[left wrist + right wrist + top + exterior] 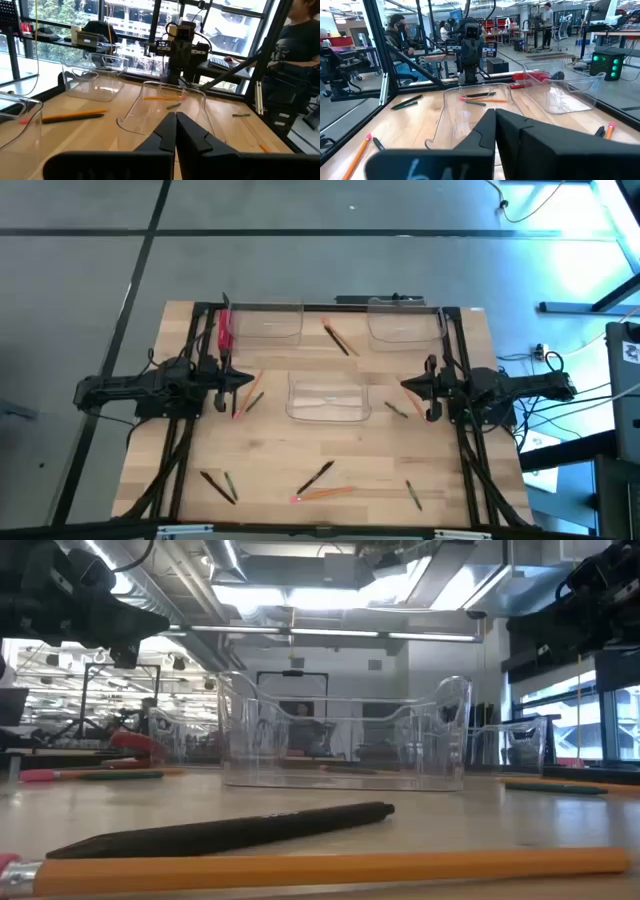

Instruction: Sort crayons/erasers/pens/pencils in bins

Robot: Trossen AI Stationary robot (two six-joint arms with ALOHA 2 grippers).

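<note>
Three clear bins stand on the wooden table: one at the far left (265, 323), one at the far right (405, 323), one in the middle (328, 398). Orange pencils (325, 493), black pens (315, 477) and green crayons (413, 495) lie scattered flat on the table. In the low view, a pen (230, 830) and a pencil (320, 870) lie nearest. My left gripper (245, 380) hovers shut and empty left of the middle bin, above a pencil and a crayon (253, 402). My right gripper (405, 385) hovers shut and empty right of the bin.
A red object (225, 330) lies beside the far-left bin. A pencil and a pen (338, 338) lie between the two far bins. A crayon (397, 410) lies near my right gripper. A person (300, 40) sits beyond the table's right side.
</note>
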